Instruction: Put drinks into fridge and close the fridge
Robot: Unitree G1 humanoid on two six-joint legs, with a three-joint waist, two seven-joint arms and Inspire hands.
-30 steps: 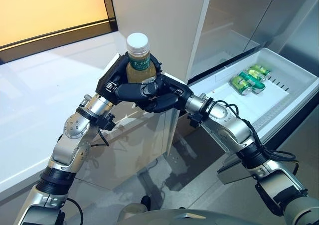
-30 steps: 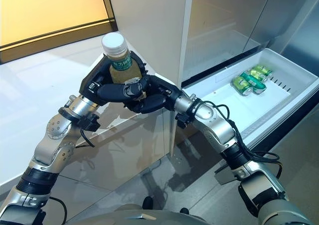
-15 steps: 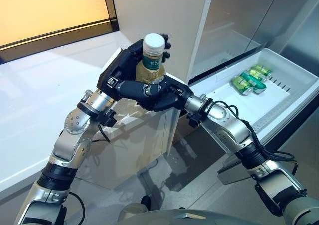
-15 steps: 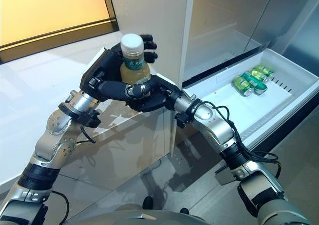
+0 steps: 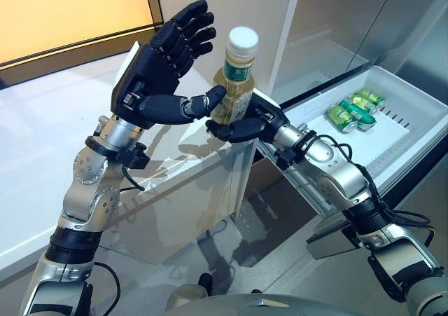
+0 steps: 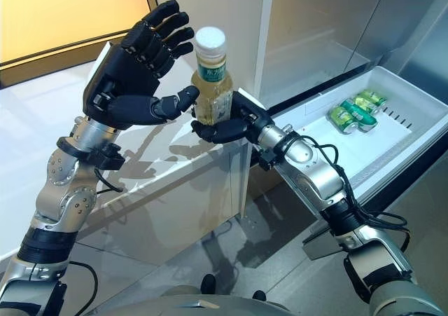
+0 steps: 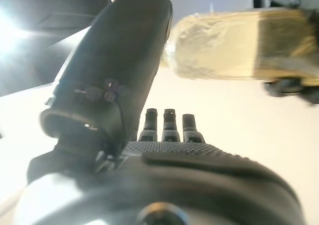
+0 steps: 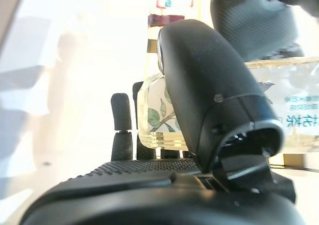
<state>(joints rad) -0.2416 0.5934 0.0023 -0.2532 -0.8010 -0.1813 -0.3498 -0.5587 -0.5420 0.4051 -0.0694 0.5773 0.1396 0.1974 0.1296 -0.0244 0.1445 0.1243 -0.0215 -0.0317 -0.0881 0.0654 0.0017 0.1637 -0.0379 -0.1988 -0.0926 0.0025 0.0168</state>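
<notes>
Fingers [image 6: 210, 132] of the right hand [image 6: 227, 123] were curled round the lower body of the bottle [image 6: 212, 74], holding it upright above the edge of the counter [image 5: 42, 162]. The left hand [image 5: 157, 78], which had gripped the bottle half a second earlier, had let go: its fingers were spread, only the thumb tip near the bottle. With the handover done, the bottle could go to the open fridge drawer [image 5: 420, 113], where green cans [image 5: 350, 111] already lay.
</notes>
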